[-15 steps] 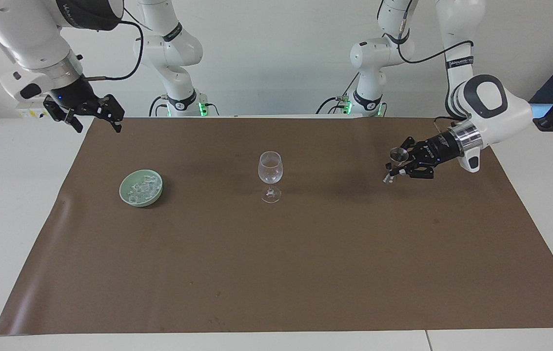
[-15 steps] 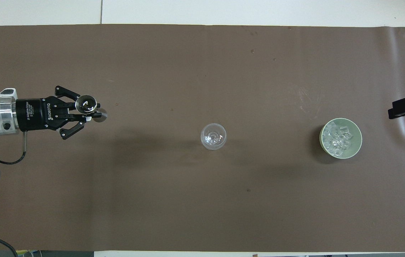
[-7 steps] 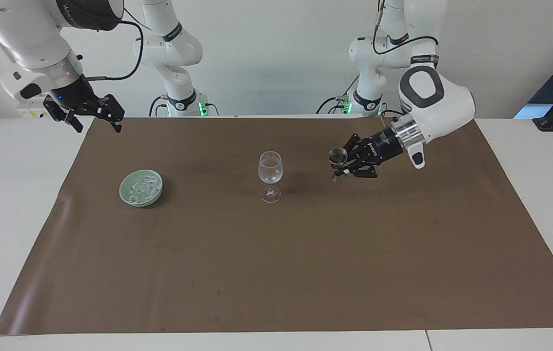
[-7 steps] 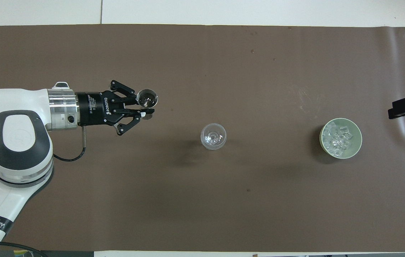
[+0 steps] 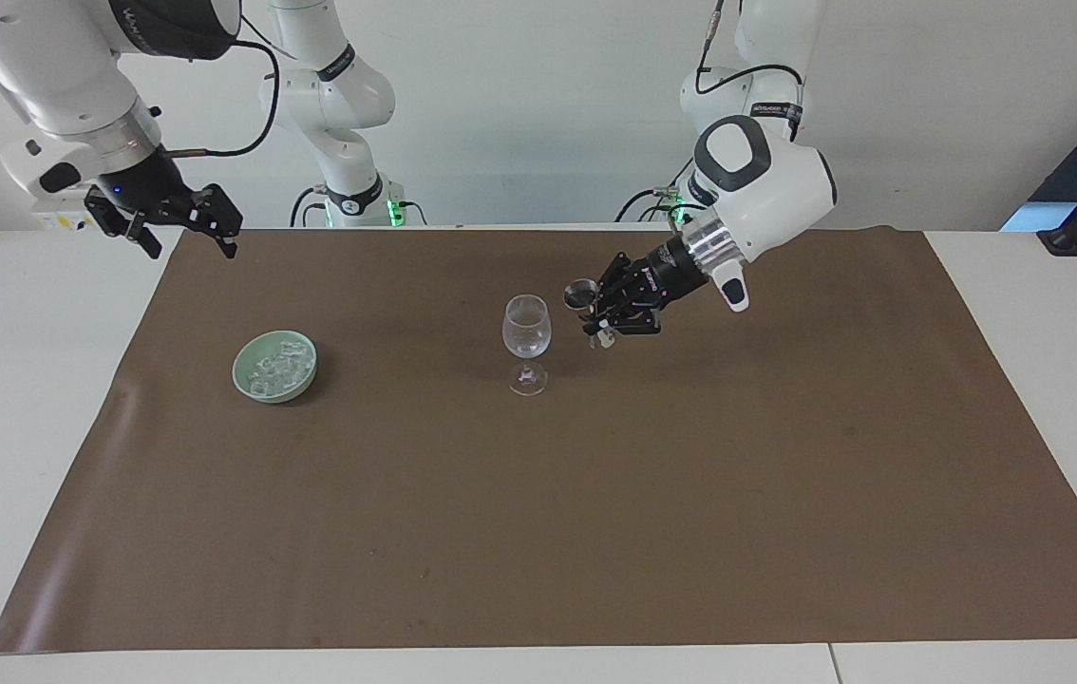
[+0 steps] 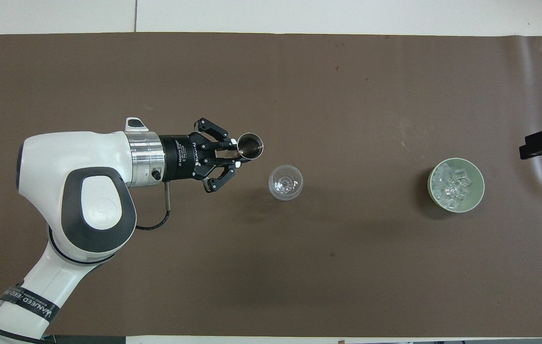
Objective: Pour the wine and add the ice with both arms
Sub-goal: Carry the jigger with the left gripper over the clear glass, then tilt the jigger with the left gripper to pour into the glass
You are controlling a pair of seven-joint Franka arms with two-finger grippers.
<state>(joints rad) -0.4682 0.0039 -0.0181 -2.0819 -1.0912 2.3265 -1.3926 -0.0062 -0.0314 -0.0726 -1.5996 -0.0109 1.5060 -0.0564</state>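
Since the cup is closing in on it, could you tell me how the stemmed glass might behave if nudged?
The stemmed glass looks top-heavy, its wide bowl on a thin stem and small foot, so it probably tips easily. It appears thin and clear, likely fragile. The left claw with its metal cup should stay above the rim.

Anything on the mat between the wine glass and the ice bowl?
No. Between the glass and the bowl, the overhead view shows only bare brown mat.

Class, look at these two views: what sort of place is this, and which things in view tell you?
Probably a robotics lab: two white arms at a paper-covered table, a wine glass and a bowl of ice staged on it.
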